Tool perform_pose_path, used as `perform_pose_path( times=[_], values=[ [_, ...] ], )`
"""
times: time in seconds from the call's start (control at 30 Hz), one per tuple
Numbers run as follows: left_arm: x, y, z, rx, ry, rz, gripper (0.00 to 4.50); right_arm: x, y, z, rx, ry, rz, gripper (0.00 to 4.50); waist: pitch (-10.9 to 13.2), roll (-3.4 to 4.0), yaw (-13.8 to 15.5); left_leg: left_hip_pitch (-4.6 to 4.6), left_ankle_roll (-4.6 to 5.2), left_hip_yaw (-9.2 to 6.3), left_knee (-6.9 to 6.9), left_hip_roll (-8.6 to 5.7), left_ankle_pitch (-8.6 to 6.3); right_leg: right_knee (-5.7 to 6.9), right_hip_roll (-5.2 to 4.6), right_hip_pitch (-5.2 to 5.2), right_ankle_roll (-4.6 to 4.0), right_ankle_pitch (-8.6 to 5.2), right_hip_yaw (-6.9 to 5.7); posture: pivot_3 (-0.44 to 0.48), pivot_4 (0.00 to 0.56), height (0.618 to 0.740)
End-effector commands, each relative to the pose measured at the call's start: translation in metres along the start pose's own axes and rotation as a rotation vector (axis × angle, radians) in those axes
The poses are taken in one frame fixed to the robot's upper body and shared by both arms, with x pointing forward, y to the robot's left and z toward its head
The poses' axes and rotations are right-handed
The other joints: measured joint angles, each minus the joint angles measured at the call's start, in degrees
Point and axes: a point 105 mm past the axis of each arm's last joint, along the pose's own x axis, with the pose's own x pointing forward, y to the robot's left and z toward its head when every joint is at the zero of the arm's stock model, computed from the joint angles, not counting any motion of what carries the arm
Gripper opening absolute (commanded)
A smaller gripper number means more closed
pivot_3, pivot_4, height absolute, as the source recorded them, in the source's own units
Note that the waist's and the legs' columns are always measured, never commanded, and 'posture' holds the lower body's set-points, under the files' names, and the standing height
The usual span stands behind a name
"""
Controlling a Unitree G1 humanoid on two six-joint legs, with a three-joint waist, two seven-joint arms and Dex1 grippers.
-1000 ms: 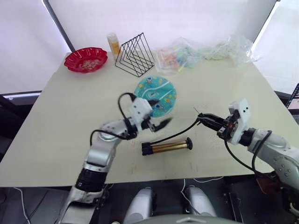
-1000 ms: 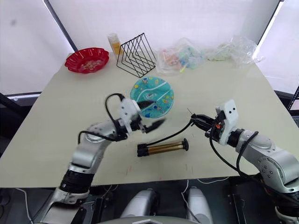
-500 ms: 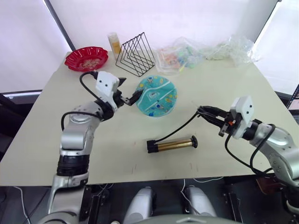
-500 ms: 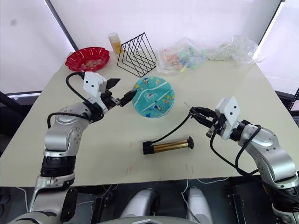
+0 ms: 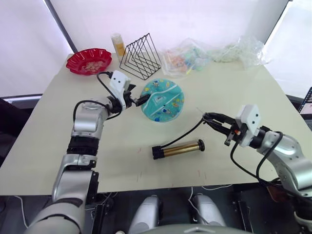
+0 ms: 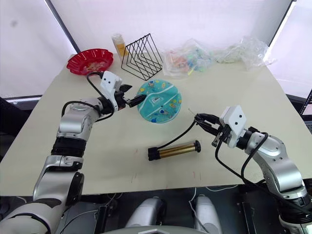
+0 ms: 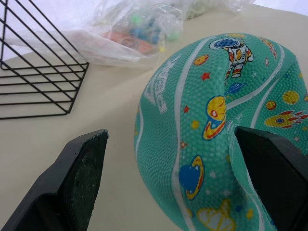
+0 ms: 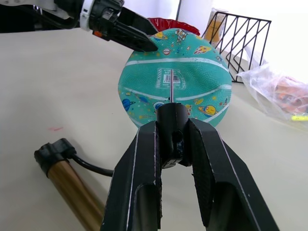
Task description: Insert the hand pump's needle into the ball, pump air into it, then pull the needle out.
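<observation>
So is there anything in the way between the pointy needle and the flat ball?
Nothing visible is. The right gripper is shut on the hose end, and the needle points at the ball across bare table. The left gripper, open, sits at the ball's left edge, off that path.

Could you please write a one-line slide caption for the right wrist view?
Right end effector grips the hose tip, needle aimed at the flat ball.
</observation>
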Motion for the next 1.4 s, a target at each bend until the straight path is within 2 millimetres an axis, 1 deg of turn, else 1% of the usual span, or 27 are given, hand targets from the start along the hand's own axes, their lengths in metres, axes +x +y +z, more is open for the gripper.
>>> perform_pose_path(
  times=[0.03, 0.1, 0.17, 0.2, 0.23, 0.27, 0.3, 0.33, 0.37, 0.4, 0.43, 0.47, 0.5, 0.57, 0.63, 0.7, 0.77, 1.0, 1.13, 1.2, 1.3, 1.4],
  values=[
    [0.003, 0.0, 0.012, 0.035, -0.034, -0.009, 4.48, 0.0, 0.004, 0.015, -0.054, -0.049, 0.015, 0.32, 0.0, 0.0, -0.01, 0.0, 0.0, 0.0, 0.0, 0.0, 0.0, 0.0, 0.0, 0.0, 0.0, 0.0, 0.0, 0.0, 0.15, 0.74],
    [0.006, -0.001, 0.01, 0.029, -0.03, -0.015, 4.48, 0.0, 0.005, 0.015, -0.054, -0.05, 0.014, 0.32, 0.0, 0.0, -0.09, 0.01, 0.01, 0.0, 0.0, 0.0, 0.0, 0.01, 0.0, 0.0, 0.01, 0.0, 0.0, 0.0, 0.15, 0.74],
    [0.01, -0.002, 0.007, 0.015, -0.019, -0.016, 3.96, 0.0, 0.004, 0.014, -0.055, -0.046, 0.008, 0.32, 0.0, 0.0, -0.06, 0.01, 0.01, 0.0, 0.0, 0.0, 0.0, 0.02, 0.0, 0.0, 0.01, 0.0, 0.01, 0.0, 0.15, 0.74],
    [0.012, -0.002, 0.006, 0.014, -0.015, -0.016, 3.8, 0.0, 0.004, 0.014, -0.051, -0.04, 0.006, 0.32, 0.01, -0.01, -0.05, 0.0, 0.01, 0.0, 0.0, 0.0, -0.01, 0.01, 0.0, 0.0, 0.01, 0.0, 0.01, 0.0, 0.15, 0.74],
    [0.013, -0.003, 0.005, 0.013, -0.012, -0.015, 3.51, 0.001, 0.003, 0.014, -0.048, -0.036, 0.005, 0.32, 0.01, -0.01, -0.03, 0.0, 0.01, 0.0, 0.0, 0.0, -0.01, 0.01, 0.0, 0.0, 0.01, 0.01, 0.01, 0.0, 0.15, 0.74],
    [0.014, -0.004, 0.006, 0.009, -0.018, -0.015, 3.08, 0.001, 0.004, 0.012, -0.037, -0.017, 0.011, 0.32, 0.01, -0.02, -0.01, 0.0, 0.01, 0.0, 0.0, 0.0, -0.01, 0.01, 0.0, 0.0, 0.01, 0.01, 0.01, 0.0, 0.15, 0.74],
    [0.015, -0.005, 0.006, 0.006, -0.022, -0.014, 2.79, 0.003, 0.006, 0.01, -0.019, 0.002, 0.023, 0.32, 0.01, -0.02, -0.01, 0.0, 0.01, 0.0, 0.01, 0.0, -0.01, 0.01, 0.0, 0.0, 0.01, 0.01, 0.0, 0.0, 0.15, 0.74],
    [0.016, -0.006, 0.006, 0.005, -0.026, -0.014, 2.23, 0.005, 0.004, 0.007, -0.007, 0.032, 0.006, 0.32, 0.01, -0.02, 0.0, 0.0, 0.01, 0.0, 0.01, 0.0, -0.01, 0.01, 0.0, 0.0, 0.01, 0.01, 0.01, 0.0, 0.15, 0.74],
    [0.017, -0.007, 0.006, 0.001, -0.028, -0.015, 1.98, 0.007, 0.004, 0.006, -0.004, 0.051, 0.002, 0.32, 0.01, -0.02, -0.1, 0.0, 0.01, 0.0, 0.01, 0.0, -0.01, 0.01, 0.0, 0.0, 0.01, 0.01, 0.01, 0.0, 0.15, 0.74],
    [0.017, -0.008, 0.005, 0.0, -0.029, -0.014, 1.33, 0.009, 0.004, 0.006, 0.013, 0.061, 0.003, 0.32, 0.01, -0.02, -0.12, 0.0, 0.01, 0.0, 0.01, 0.0, 0.0, 0.02, -0.01, -0.01, 0.01, 0.01, 0.02, 0.0, 0.15, 0.74],
    [0.017, -0.009, 0.005, -0.001, -0.031, -0.014, 1.03, 0.012, 0.004, 0.006, 0.024, 0.077, 0.007, 0.32, 0.01, -0.02, -0.15, 0.0, 0.01, 0.0, 0.01, 0.0, -0.01, 0.03, -0.01, -0.01, 0.01, 0.01, 0.02, 0.0, 0.15, 0.74],
    [0.017, -0.01, 0.004, -0.002, -0.033, -0.014, 0.54, 0.014, 0.005, 0.006, 0.033, 0.086, 0.013, 0.32, 0.01, -0.02, -0.15, -0.01, 0.01, -0.01, 0.0, 0.0, -0.01, 0.03, 0.0, -0.02, 0.01, 0.01, 0.01, 0.0, 0.15, 0.74],
    [0.017, -0.011, 0.004, -0.002, -0.034, -0.014, 0.28, 0.015, 0.005, 0.007, 0.039, 0.094, 0.014, 0.32, 0.01, -0.02, -0.13, 0.0, 0.01, 0.0, 0.01, 0.01, -0.01, 0.03, 0.0, -0.04, 0.01, 0.01, 0.03, 0.0, 0.15, 0.74],
    [0.017, -0.011, 0.004, -0.002, -0.034, -0.014, 0.05, 0.015, 0.005, 0.007, 0.042, 0.102, 0.013, 0.32, 0.01, -0.02, -0.04, -0.02, 0.01, 0.0, 0.01, 0.0, 0.0, 0.03, -0.01, -0.04, 0.01, 0.01, 0.02, 0.0, 0.15, 0.74],
    [0.017, -0.01, 0.005, -0.012, -0.041, 0.001, 0.02, 0.021, 0.007, 0.008, 0.045, 0.122, 0.033, 0.32, 0.01, -0.02, -0.07, -0.03, 0.01, 0.0, 0.01, 0.0, -0.01, 0.03, -0.01, -0.04, 0.01, 0.01, 0.02, 0.0, 0.15, 0.74],
    [0.016, -0.011, 0.004, -0.029, -0.053, 0.015, 0.02, 0.031, 0.009, 0.005, 0.047, 0.19, 0.038, 0.32, 0.01, -0.02, -0.27, -0.02, 0.01, 0.01, 0.01, 0.0, -0.01, 0.03, -0.01, -0.06, 0.01, 0.01, 0.04, 0.0, 0.15, 0.74],
    [0.015, -0.014, 0.002, -0.036, -0.055, 0.019, 0.02, 0.04, 0.007, 0.003, 0.087, 0.266, 0.028, 0.32, 0.01, -0.02, -0.33, 0.0, 0.01, 0.05, 0.01, 0.01, -0.01, 0.1, -0.01, -0.12, 0.0, 0.02, 0.13, 0.0, 0.15, 0.74],
    [0.014, -0.021, -0.001, -0.052, -0.06, 0.042, 0.02, 0.064, -0.004, 0.011, 0.106, 0.361, 0.048, 0.32, 0.01, -0.03, 0.0, -0.15, -0.08, -0.03, 0.02, -0.06, 0.05, 0.04, -0.09, -0.17, 0.01, 0.04, 0.03, 0.0, 0.15, 0.74],
    [0.012, -0.027, -0.005, -0.067, -0.057, 0.066, 0.02, 0.089, -0.008, 0.017, 0.163, 0.436, 0.092, 0.32, 0.01, -0.02, -0.35, -0.11, -0.1, 0.04, 0.02, -0.09, 0.06, 0.06, -0.12, -0.23, 0.07, 0.08, 0.14, 0.0, 0.15, 0.74],
    [0.012, -0.029, -0.006, -0.071, -0.054, 0.071, 0.02, 0.096, -0.007, 0.018, 0.174, 0.457, 0.107, 0.32, 0.01, -0.02, -0.07, -0.11, -0.09, -0.02, 0.0, -0.08, 0.06, 0.1, -0.1, -0.25, 0.05, 0.08, 0.12, 0.0, 0.15, 0.74],
    [0.011, -0.03, -0.008, -0.073, -0.051, 0.074, 0.02, 0.101, -0.009, 0.019, 0.183, 0.471, 0.099, 0.32, 0.0, -0.03, 0.0, -0.25, -0.11, -0.1, 0.01, -0.12, 0.06, 0.05, -0.14, -0.31, 0.05, 0.08, 0.04, 0.0, 0.15, 0.74],
    [0.011, -0.032, -0.012, -0.074, -0.039, 0.075, 0.02, 0.113, -0.012, 0.017, 0.178, 0.522, 0.099, 0.32, -0.01, -0.03, -0.23, -0.57, -0.11, -0.02, 0.07, -0.26, 0.07, 0.11, -0.33, -0.65, 0.13, 0.13, 0.08, 0.0, 0.15, 0.74]
  ],
)
